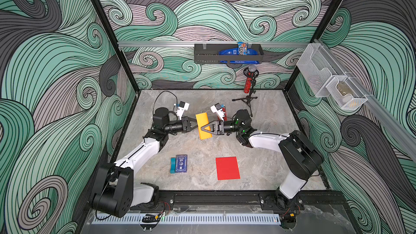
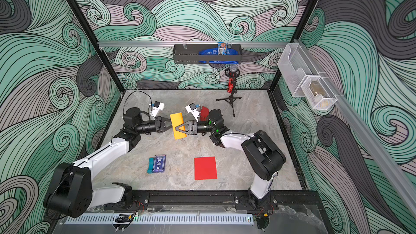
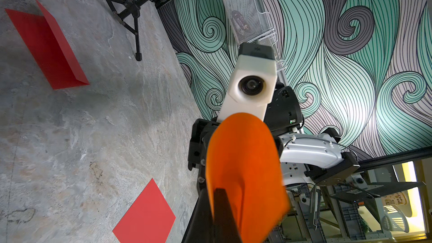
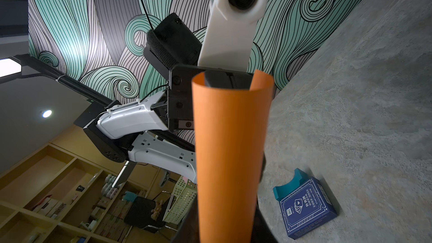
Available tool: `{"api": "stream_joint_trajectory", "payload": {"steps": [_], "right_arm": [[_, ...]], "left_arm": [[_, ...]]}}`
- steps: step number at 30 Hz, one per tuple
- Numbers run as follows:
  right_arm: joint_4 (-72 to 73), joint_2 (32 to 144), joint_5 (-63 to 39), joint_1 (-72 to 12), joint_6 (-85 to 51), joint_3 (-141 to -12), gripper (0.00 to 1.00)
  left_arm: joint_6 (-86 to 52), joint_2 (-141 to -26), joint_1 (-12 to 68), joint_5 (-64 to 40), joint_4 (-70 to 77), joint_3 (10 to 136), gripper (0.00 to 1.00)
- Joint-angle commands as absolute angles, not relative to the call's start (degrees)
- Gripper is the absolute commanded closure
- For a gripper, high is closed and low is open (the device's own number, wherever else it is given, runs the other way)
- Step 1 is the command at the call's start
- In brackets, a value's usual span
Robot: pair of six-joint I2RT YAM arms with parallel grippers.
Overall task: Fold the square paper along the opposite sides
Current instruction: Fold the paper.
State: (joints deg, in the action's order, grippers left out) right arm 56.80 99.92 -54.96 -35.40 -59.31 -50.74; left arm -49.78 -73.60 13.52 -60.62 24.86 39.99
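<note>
The square paper [image 1: 202, 119] [image 2: 176, 118] is orange and held up off the table between the two arms, bent over into a rounded loop. My left gripper [image 1: 196, 125] [image 3: 218, 209] is shut on its two brought-together edges; the paper [image 3: 243, 160] bulges away from those jaws. From the opposite side my right gripper [image 1: 203, 129] [image 4: 226, 230] sits over the rounded bend, with a dark finger pressed against each side of the paper [image 4: 229, 136]. The paper hides the right fingertips in the right wrist view.
A flat red sheet [image 1: 227, 168] lies front centre, and a folded red sheet [image 3: 46, 45] stands behind the right arm. A blue card box [image 1: 181, 163] with a teal sleeve lies front left. A microphone tripod [image 1: 247, 96] stands at the back right. A black wall basket [image 1: 202, 57] hangs behind.
</note>
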Motion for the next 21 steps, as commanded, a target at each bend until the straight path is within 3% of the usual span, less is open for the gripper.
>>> {"api": "stream_joint_trajectory", "payload": {"steps": [1,21], "right_arm": [[59.8,100.6,-56.0,-35.8,-60.5,-52.3,0.77],[61.1,101.3,-55.7,-35.8,-61.9,-52.5,0.87]], "left_arm": [[-49.6,-72.1,13.3,-61.3,26.2,40.6,1.00],[-48.7,-71.7,13.3,-60.8,25.1,40.4,1.00]]}}
